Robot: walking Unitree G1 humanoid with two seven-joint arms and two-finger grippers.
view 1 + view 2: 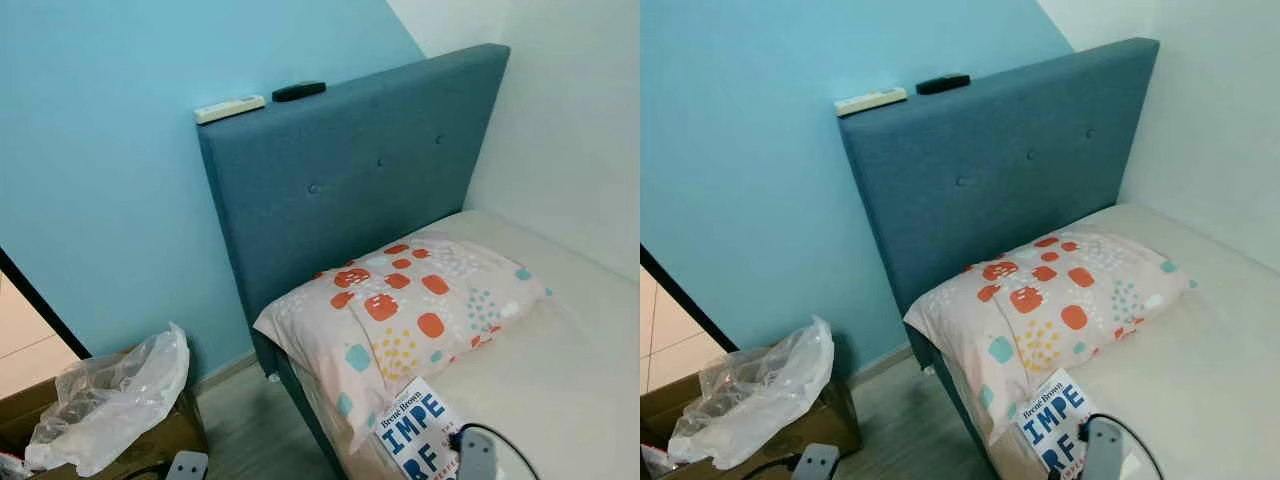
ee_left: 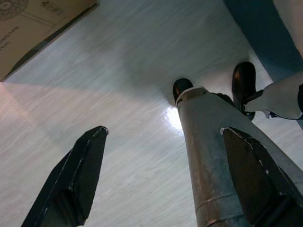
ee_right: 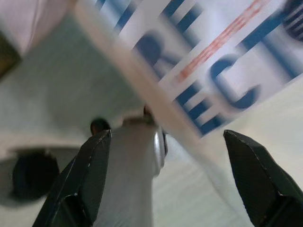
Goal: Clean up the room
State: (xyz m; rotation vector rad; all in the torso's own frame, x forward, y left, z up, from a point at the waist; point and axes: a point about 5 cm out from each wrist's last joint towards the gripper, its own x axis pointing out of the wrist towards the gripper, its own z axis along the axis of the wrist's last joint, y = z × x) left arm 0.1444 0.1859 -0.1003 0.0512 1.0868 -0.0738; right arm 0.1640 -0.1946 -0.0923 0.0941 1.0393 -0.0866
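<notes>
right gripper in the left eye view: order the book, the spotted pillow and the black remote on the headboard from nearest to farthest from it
1. The book, on the bed right beside the right gripper.
2. The spotted pillow, just beyond the book, toward the headboard.
3. The black remote, up on the headboard's top edge, farthest.

Both arms are hanging low. The left claw is pointing down at the floor, fingers spread wide apart, holding nothing, beside the robot's own silver leg. The right claw is also gaping wide, empty, hovering at the bed's near edge.
</notes>
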